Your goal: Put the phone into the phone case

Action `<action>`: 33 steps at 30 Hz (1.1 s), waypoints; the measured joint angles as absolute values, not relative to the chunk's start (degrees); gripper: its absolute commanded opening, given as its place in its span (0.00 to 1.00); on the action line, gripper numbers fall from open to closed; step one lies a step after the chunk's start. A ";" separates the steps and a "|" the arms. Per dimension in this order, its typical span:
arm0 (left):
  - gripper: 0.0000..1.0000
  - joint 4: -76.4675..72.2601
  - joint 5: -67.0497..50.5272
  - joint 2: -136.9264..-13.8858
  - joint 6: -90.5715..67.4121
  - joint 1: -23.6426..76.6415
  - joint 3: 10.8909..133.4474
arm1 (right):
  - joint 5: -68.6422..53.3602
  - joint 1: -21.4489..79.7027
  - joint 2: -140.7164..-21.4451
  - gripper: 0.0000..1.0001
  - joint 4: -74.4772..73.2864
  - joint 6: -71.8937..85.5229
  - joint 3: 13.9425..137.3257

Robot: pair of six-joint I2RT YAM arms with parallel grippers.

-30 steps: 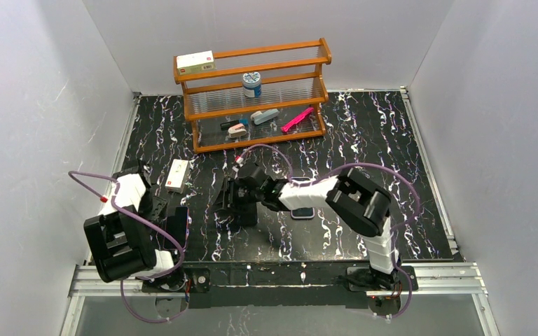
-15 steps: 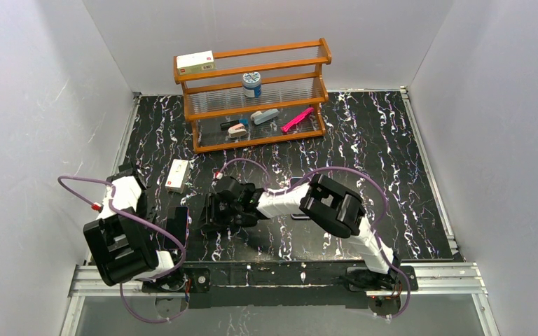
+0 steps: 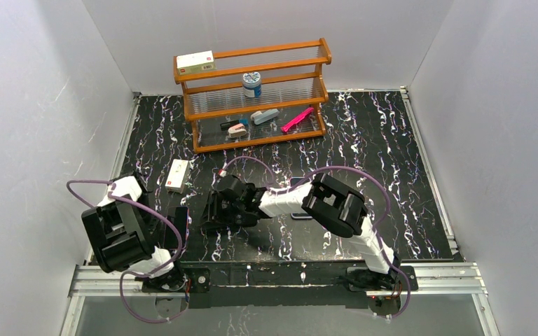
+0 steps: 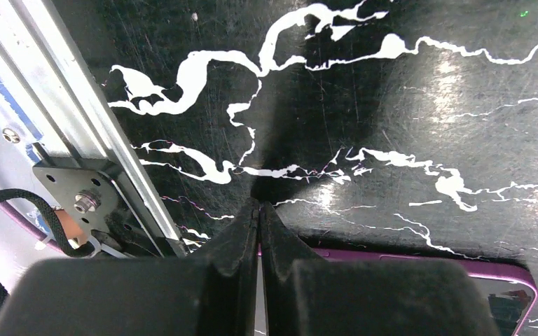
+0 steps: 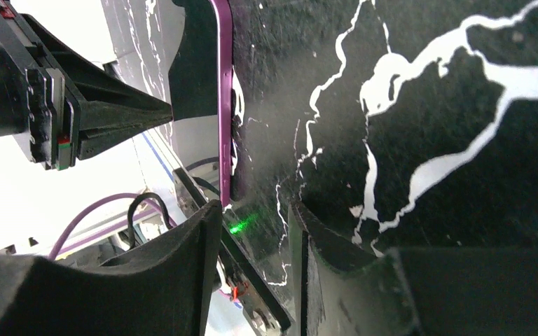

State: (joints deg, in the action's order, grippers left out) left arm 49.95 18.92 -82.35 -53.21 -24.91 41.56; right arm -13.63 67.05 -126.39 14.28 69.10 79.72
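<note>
Handover looks like the step in hand: the phone (image 3: 180, 222) lies flat at about 7 o'clock on the bench (image 3: 392, 154), well apart from the wooden rack (image 3: 256, 94) at 12 o'clock. The left end effector (image 4: 259, 206) has its fingers closed together with nothing seen between them. In the right wrist view their tips meet the phone's broad dark face, so I judge they neither prop nor pinch it. The right end effector (image 5: 256, 210) sits just at 3 o'clock of the phone, fingers parted to a moderate gap and empty. The phone's purple rim lines up nearer one finger than the middle of that gap. A dark sliver under the right forearm, further toward 3 o'clock, is probably the phone case (image 3: 300, 216); too little shows to be sure.

To do this well, the right end effector needs a small sideways shift so its fingers line up squarely with the rim. They should reach low enough to bear on the rim, not the broad face. Closing should be gentle and centred along the length, since an off-centre nip would let the slim body swing. The left fingers ought to give way only once that hold is firm
</note>
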 measured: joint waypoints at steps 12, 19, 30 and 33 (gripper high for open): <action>0.00 50.65 11.60 -76.86 -51.72 -25.26 37.12 | -10.17 66.96 -120.36 0.50 13.50 65.19 74.59; 0.00 51.44 6.90 -76.12 -50.92 -25.39 36.05 | -9.32 66.32 -116.99 0.50 13.72 63.55 69.58; 0.00 50.15 -5.89 -73.49 -50.76 -25.39 32.49 | -11.79 64.84 -114.37 0.50 15.38 60.25 66.26; 0.00 49.10 -7.84 -72.93 -50.76 -25.36 32.29 | -12.43 64.60 -114.37 0.50 15.59 59.22 66.28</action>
